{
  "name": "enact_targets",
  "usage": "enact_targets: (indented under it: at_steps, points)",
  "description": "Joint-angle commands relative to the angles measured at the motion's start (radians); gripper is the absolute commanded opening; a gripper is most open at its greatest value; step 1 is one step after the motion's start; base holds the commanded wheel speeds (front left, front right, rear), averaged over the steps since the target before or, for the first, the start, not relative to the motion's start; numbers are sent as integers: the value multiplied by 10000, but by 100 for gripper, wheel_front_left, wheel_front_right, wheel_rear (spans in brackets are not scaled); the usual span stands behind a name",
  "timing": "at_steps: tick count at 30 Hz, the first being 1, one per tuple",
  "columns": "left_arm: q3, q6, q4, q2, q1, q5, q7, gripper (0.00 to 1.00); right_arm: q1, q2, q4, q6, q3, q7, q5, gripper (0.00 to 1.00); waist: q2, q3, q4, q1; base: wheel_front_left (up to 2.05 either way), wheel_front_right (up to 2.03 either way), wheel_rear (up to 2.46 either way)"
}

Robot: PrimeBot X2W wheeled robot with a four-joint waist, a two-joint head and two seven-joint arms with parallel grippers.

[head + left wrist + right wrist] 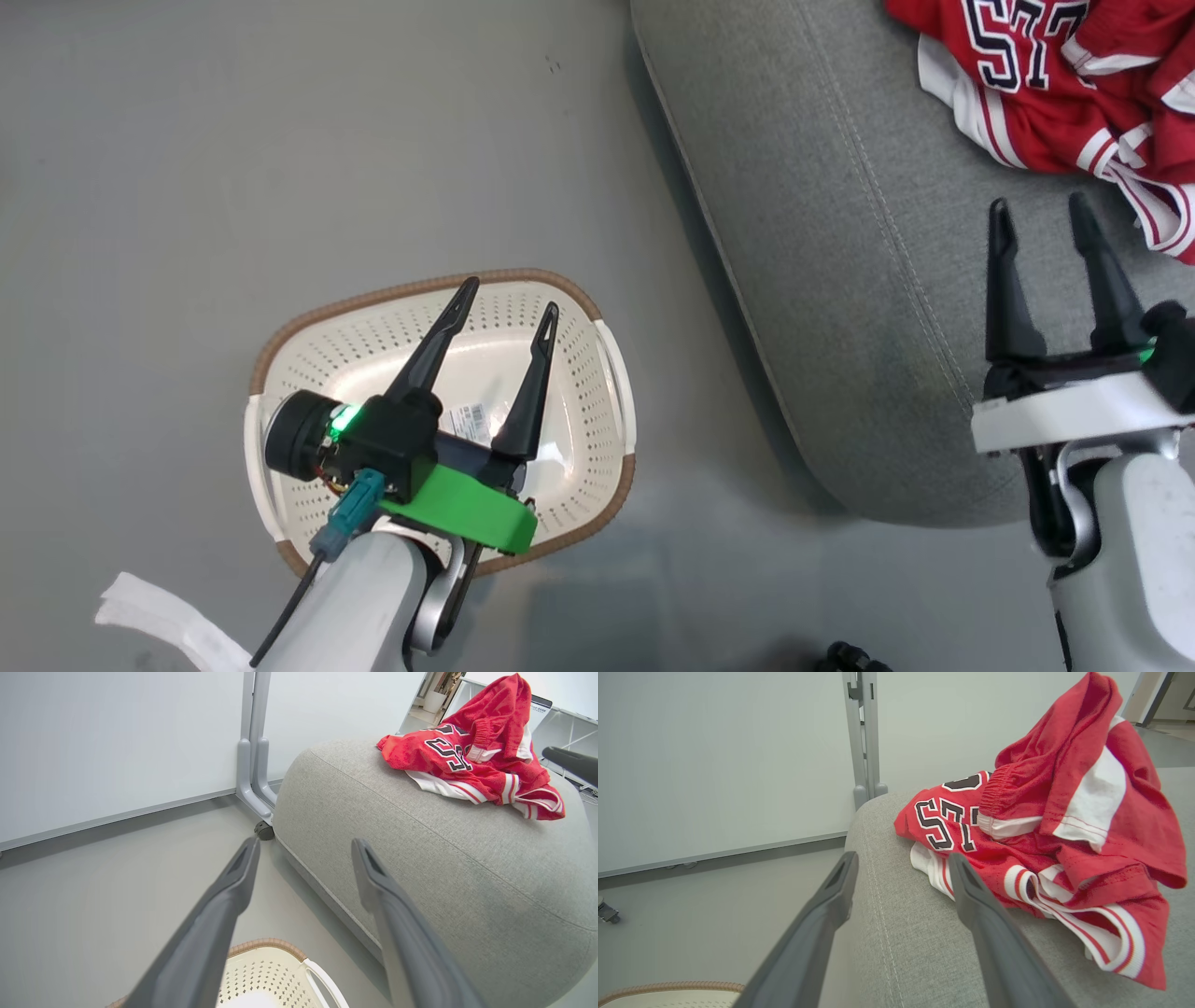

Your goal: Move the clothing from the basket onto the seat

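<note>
Grey panel stand [256, 718] behind the seat [420, 858]; clothing [467, 760] heaped on top

Red white-striped clothing [1046, 84], grey seat [840, 280]

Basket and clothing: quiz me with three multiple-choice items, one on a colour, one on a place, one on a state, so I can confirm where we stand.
1. What colour is the rim of the basket?
A) green
B) brown
C) red

2. Where does the clothing lie?
A) in the basket
B) on the floor
C) on the seat

3. How do the right jaws stand?
A) open, holding nothing
B) shut on the clothing
C) shut, empty

Answers:
1 B: the woven-look band round the cream basket is brown.
2 C: the red heap rests on the grey cushion, and what shows of the basket's inside has no garment in it.
3 A: the right jaws stand apart over the seat, clear of the clothing.
</note>
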Motion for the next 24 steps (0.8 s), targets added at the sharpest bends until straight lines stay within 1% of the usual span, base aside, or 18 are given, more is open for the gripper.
enact_targets:
  at_steps: [1, 6, 8, 13, 16, 19, 24]
  points:
    - [179, 47, -35, -134, 310, 29, -47, 100, 320, -54, -137, -15, 115, -18, -61, 100, 0, -1217, 754, 0, 0, 0, 0]
    - [1268, 162, -200, -578, 1199, 194, -43, 100, 1027, -190, -158, -15, 913, -19, -245, 100, 0, -2254, 1559, 0, 0, 0, 0]
    - [1845, 327, -280, -731, 1634, 277, -42, 100, 1205, -201, -109, -15, 1203, -19, -294, 100, 0, -2637, 1822, 0, 0, 0, 0]
    - [3083, 335, -343, -1020, 2676, 572, -45, 100, 1616, -200, -1, -15, 1703, -18, -328, 100, 0, -3616, 2349, 0, 0, 0, 0]
    - [3751, 331, -634, -1134, 3254, 824, -46, 100, 1914, -52, 49, -15, 1865, -18, -278, 100, 0, -4105, 2497, 0, 0, 0, 0]
    - [4281, 233, -1036, -1254, 3905, 1083, -32, 100, 2242, 77, 85, -15, 2026, -18, -348, 100, 0, -4572, 2574, 0, 0, 0, 0]
    - [4869, 5, -1561, -1350, 4760, 1413, -34, 100, 2821, 221, 45, -15, 2287, -17, -528, 100, 0, -5062, 2563, 0, 0, 0, 0]
